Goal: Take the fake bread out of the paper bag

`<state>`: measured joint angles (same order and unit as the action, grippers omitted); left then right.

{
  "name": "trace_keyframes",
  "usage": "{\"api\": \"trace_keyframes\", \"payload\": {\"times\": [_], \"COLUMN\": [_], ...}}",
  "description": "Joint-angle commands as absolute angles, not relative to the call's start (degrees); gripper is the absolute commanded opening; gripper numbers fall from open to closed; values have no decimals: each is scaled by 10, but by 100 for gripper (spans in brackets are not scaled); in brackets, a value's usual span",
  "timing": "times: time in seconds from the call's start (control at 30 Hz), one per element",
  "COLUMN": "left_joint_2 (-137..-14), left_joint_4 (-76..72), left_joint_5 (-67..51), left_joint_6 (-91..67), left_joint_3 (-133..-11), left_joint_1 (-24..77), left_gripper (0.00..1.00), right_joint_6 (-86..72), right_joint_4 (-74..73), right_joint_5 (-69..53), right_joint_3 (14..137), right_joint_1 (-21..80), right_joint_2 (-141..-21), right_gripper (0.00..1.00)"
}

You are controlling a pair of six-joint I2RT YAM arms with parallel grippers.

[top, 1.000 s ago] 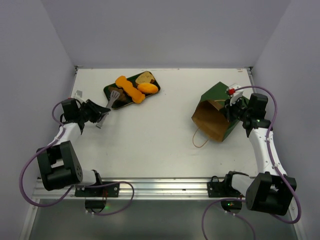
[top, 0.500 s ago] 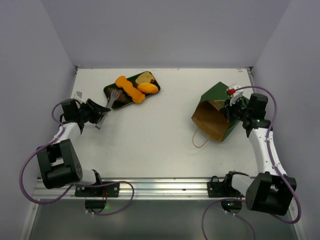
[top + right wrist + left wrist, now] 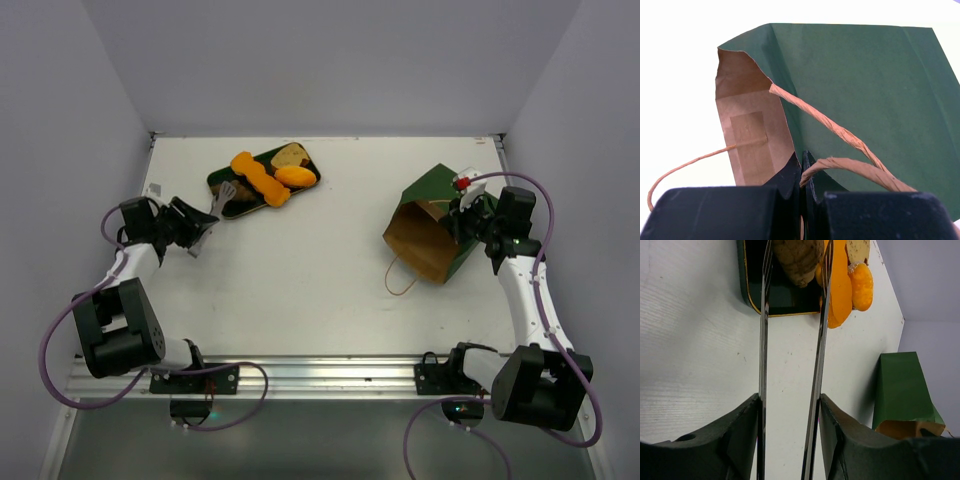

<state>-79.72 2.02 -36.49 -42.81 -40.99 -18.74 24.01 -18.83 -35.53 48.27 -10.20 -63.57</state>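
Bread (image 3: 265, 176) on the tray (image 3: 243, 202), far-left of tabletop (image 3: 320, 260), left hand (image 3: 211, 225) part open, holding metal tongs there; right hand (image 3: 462, 215) pinches paper bag (image 3: 435, 225) rim at right edge; next probably check bag for leftovers.

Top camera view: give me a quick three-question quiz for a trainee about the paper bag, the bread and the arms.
1. True or false: the paper bag stands upright.
2. Where does the fake bread lie? A, inside the bag; B, on the dark green tray; C, under the bag.
3. Which arm's jaws are shut on the bag's rim?
Key: 1 false, it lies on its side; 2 B; 3 the right gripper.
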Motion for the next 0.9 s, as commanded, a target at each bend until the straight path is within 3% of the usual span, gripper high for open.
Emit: {"api": "trace_keyframes", "payload": {"times": [0.0,0.87], "left_joint_2": [-794,-668], "left_joint_4": [32,56], "left_joint_5": [-365,-396], "left_joint_6": [-424,-447], "left_joint_3": [-445,-417], "left_joint_1": [-193,-195], "left_gripper": [52,51], "right_joint_6": [236,247], "right_joint_4": [-173,-181], "right_joint_5": [-364,-379], "right_joint_3": [480,483], "right_joint_1": [-105,-105], "right_joint_2": [-629,-628], "right_gripper": [0,0]}}
